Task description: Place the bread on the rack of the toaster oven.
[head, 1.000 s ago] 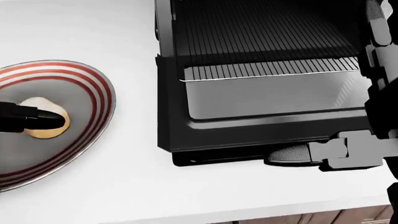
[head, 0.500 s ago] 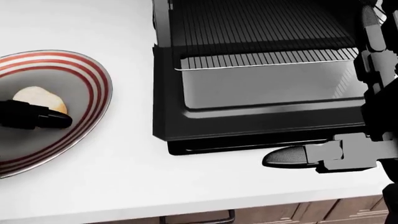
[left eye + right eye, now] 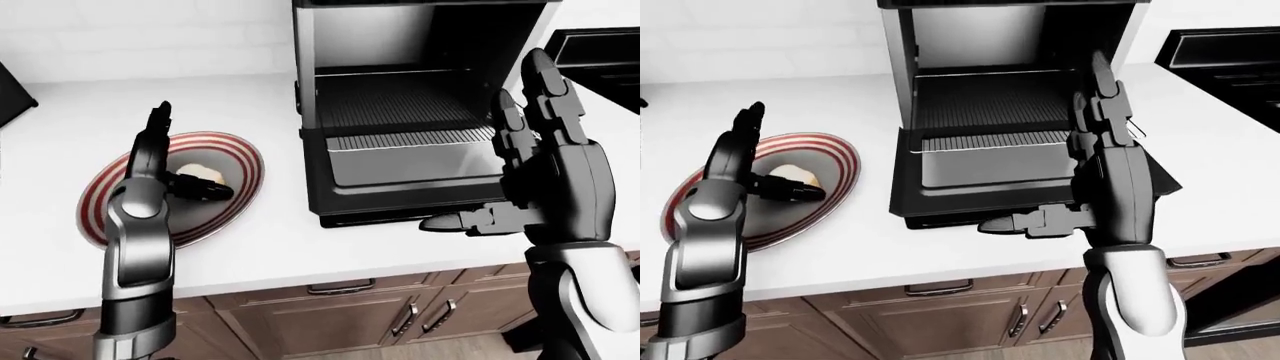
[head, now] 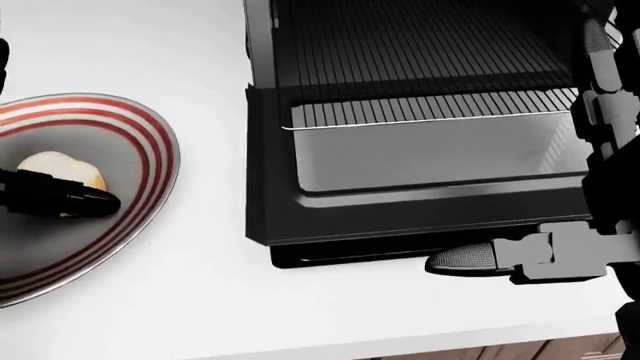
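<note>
Bread: pale round bread slice [image 4: 62, 174] lies on the red-striped grey plate [image 3: 240, 161].
Left hand [image 3: 160, 169]: fingers spread, thumb touching the bread, nothing gripped.
Right hand [image 3: 545, 180]: fingers extended, empty, beside the black toaster oven [image 3: 420, 112].
Advice: close round the bread before lifting toward the ribbed metal rack [image 4: 430, 109].

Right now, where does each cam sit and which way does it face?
Left-eye: on the head, looking down across the counter at the plate, bread and open oven; both arms show, left hand, right hand.
Right-eye: same scene, with everything shifted left in the picture.
Head: steeper and closer, on the rack and plate; only a left finger and the right hand's edge show.
All three share plate, bread, oven.
</note>
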